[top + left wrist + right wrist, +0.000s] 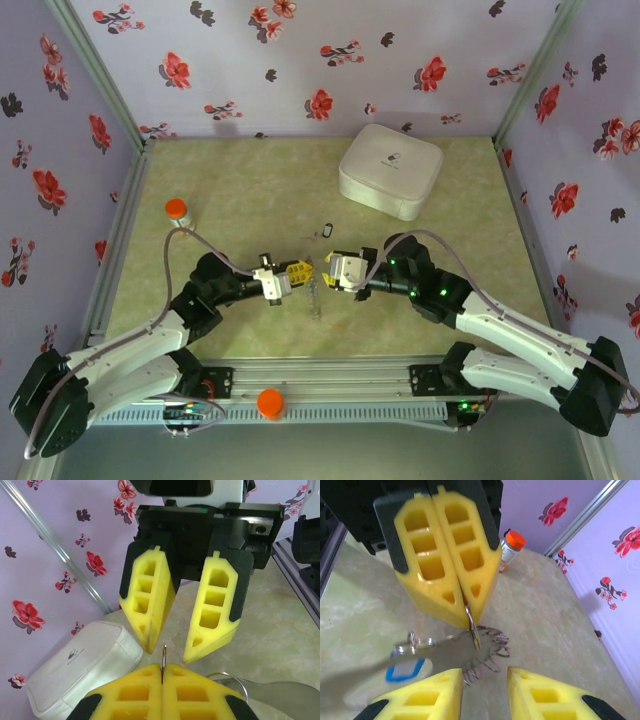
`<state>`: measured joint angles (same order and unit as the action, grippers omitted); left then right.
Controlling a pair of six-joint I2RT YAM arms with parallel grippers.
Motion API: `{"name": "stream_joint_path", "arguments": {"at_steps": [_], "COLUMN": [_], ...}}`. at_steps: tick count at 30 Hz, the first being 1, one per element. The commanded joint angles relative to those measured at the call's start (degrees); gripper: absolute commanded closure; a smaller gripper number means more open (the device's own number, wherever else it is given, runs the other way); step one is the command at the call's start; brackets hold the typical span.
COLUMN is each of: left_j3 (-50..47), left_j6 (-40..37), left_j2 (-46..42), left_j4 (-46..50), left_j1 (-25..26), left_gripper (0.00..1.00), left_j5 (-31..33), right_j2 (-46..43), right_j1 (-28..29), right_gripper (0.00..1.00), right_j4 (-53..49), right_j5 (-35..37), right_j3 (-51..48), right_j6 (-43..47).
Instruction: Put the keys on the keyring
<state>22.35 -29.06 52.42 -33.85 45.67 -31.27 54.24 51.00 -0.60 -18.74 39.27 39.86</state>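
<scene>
Two pincers meet tip to tip over the pale green worktop [230, 180]. The left pincer [470, 615] is clamped on the thin, silvery, bumpy-rimmed metal keyring [495, 645]. The right pincer [171, 650], fingers parted and empty, faces it. The small blue-headed key [402, 671] sits near the ring, perhaps threaded on it; blur hides that.
</scene>
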Motion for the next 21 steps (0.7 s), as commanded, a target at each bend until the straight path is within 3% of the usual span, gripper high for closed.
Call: {"name": "stream_joint_path", "arguments": {"at_steps": [1, 15, 19, 21], "left_j3": [2.65, 3.4, 3.58, 3.58], "left_j6": [1.16, 5.97, 6.88, 7.03], "left_j2": [0.99, 2.07, 2.5, 2.6], "left_j4": [-3.38, -4.56, -4.81, -4.61], "left_j1": [0.36, 0.38, 0.39, 0.38], "left_gripper": [1.0, 1.0, 1.0, 1.0], "left_j5": [-1.68, -3.49, -4.23, -4.49], "right_j2": [-0.05, 0.38, 1.26, 2.01], "right_j1": [0.37, 0.84, 0.8, 0.8], "right_gripper": [0.71, 0.9, 0.81, 0.82], "right_j4": [3.93, 1.86, 1.36, 0.7], "right_j5": [-2.51, -4.46, -5.05, -5.56], "right_j3": [-0.51, 0.37, 1.14, 1.72], "right_j6": [-2.23, -1.01, -0.94, -0.5]}}
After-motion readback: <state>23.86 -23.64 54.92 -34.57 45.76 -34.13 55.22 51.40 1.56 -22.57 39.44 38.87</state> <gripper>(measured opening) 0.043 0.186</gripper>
